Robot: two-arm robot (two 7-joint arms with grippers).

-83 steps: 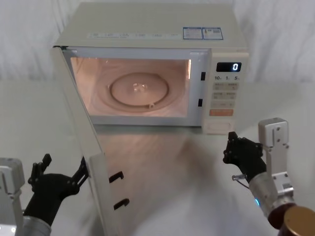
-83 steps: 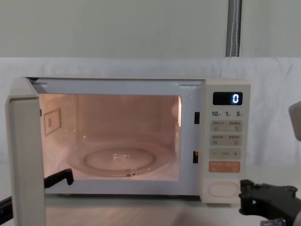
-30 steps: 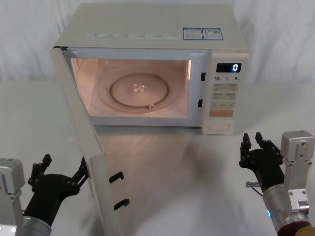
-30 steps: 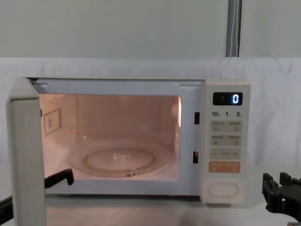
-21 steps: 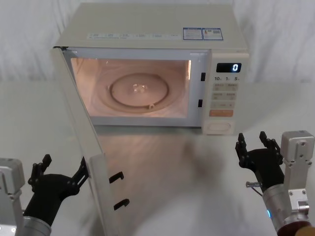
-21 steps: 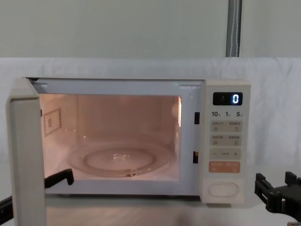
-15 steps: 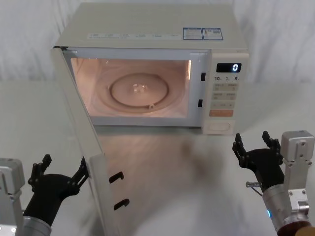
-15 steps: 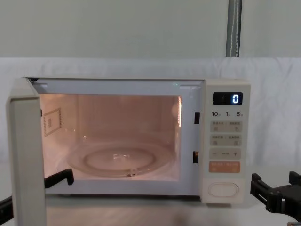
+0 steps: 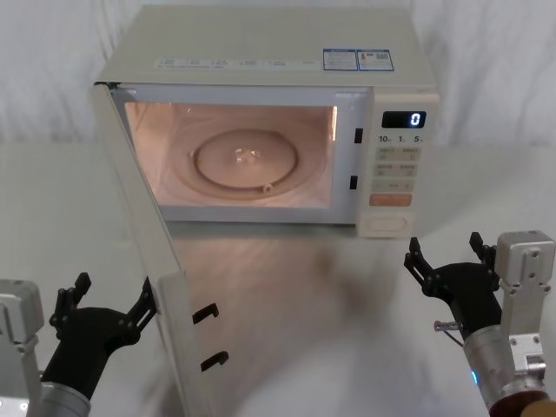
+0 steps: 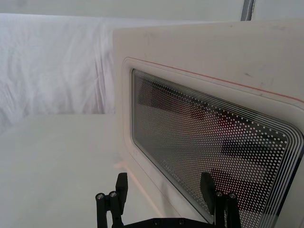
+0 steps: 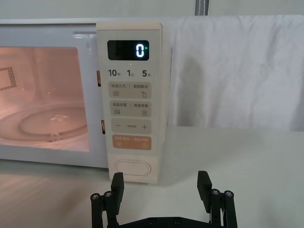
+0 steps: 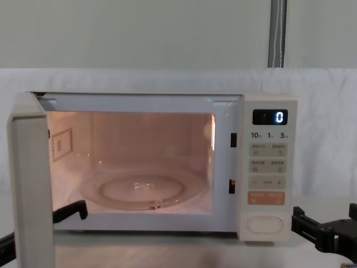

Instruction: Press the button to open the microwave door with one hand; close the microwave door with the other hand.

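Note:
The cream microwave (image 9: 261, 52) stands at the back of the table with its cavity lit. The microwave door (image 9: 143, 243) is swung wide open toward my left side. Its glass window (image 10: 213, 137) faces my left gripper (image 9: 115, 291), which is open, low and just outside the door's free edge. One of that gripper's fingers (image 10: 206, 185) lies close to the door's outer face. The oval button (image 9: 388, 225) sits at the bottom of the key panel. My right gripper (image 9: 443, 252) is open, a short way in front of the button (image 11: 132, 168) and not touching it.
White cloth hangs behind the table (image 9: 287, 295). The open door (image 12: 30, 184) blocks the space in front of the microwave's left side. Bare tabletop lies between the two grippers.
The right gripper has drawn back from the button, where it was shut, and spread its fingers wide. The door stays open and the left gripper has not moved.

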